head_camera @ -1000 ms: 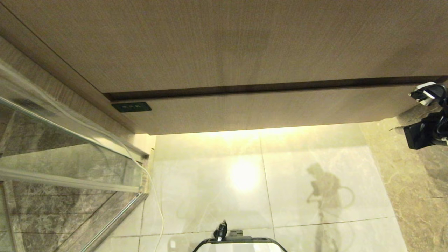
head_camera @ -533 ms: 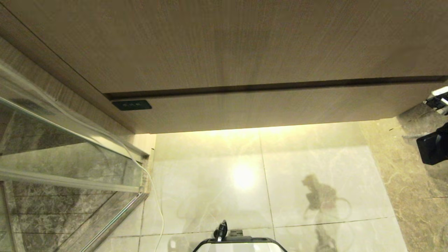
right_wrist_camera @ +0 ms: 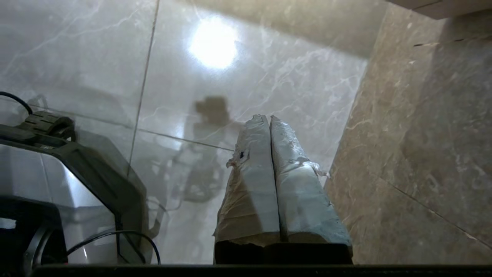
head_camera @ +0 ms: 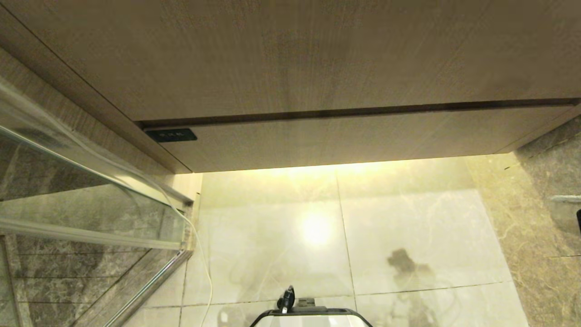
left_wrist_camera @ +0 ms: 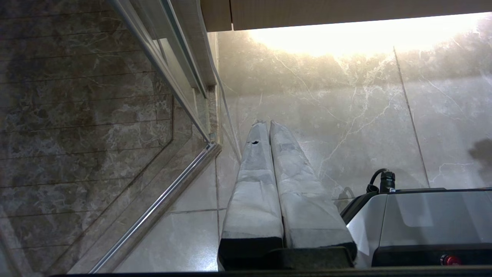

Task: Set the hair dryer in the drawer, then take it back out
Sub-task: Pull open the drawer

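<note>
The drawer (head_camera: pixel 345 141) is the lower wood-grain panel under a dark seam, and it stands shut. A taller wood-grain front (head_camera: pixel 290 59) sits above it. The hair dryer is out of view. My left gripper (left_wrist_camera: pixel 268 124) hangs parked over the floor tiles beside the glass partition, shut with nothing between its fingers. My right gripper (right_wrist_camera: pixel 268 117) is also shut and empty, pointing at the glossy floor next to the brown marble wall. In the head view only a dark sliver of the right arm (head_camera: pixel 579 220) shows at the right edge.
A glass shower partition (head_camera: pixel 91 190) with a metal rail stands at the left, and a white cable (head_camera: pixel 199 254) runs down beside it. My base (head_camera: pixel 313 318) is at the bottom. A brown marble wall (head_camera: pixel 544 227) closes the right side.
My right arm has drawn back from the drawer's right end, up and out of the head view. The drawer front has slid in slightly and the dark seam has narrowed.
</note>
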### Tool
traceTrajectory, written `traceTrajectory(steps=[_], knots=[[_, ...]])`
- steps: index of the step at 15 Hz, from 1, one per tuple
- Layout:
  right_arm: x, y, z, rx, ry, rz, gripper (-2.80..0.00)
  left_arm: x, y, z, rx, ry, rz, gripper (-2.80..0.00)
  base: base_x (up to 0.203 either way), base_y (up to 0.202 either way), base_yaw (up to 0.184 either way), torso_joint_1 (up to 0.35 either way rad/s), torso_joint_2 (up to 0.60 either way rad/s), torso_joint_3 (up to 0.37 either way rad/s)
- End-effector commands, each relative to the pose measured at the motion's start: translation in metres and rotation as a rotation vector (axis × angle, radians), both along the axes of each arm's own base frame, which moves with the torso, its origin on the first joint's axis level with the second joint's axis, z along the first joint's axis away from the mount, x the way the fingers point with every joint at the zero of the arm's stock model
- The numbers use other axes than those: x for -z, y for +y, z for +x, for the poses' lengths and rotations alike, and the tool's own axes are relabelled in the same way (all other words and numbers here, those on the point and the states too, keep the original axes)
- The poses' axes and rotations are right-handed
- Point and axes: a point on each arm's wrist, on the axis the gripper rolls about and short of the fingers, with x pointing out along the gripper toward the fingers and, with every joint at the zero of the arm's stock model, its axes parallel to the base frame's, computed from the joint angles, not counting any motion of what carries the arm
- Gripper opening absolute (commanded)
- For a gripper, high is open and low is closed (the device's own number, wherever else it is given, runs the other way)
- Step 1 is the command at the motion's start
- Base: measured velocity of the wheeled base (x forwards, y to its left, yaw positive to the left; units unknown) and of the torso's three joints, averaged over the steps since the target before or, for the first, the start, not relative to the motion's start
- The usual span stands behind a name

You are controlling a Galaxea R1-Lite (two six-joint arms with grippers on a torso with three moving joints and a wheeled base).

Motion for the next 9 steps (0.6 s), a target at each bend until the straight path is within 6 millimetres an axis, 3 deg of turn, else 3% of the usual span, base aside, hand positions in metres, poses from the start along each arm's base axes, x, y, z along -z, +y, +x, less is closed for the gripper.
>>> traceTrajectory(steps=[1, 9], knots=[[-0.006, 0.004, -0.02, -0.003, -0.062, -0.01, -2.8, 0.0, 0.0, 0.0, 0.0, 0.0, 0.0, -2.8, 0.0, 0.0, 0.0, 0.0, 0.0, 0.0], [0.013, 0.011, -0.057, -0.023, -0.089, -0.012, -2.8, 0.0, 0.0, 0.0, 0.0, 0.001, 0.0, -2.8, 0.0, 0.0, 0.0, 0.0, 0.0, 0.0]])
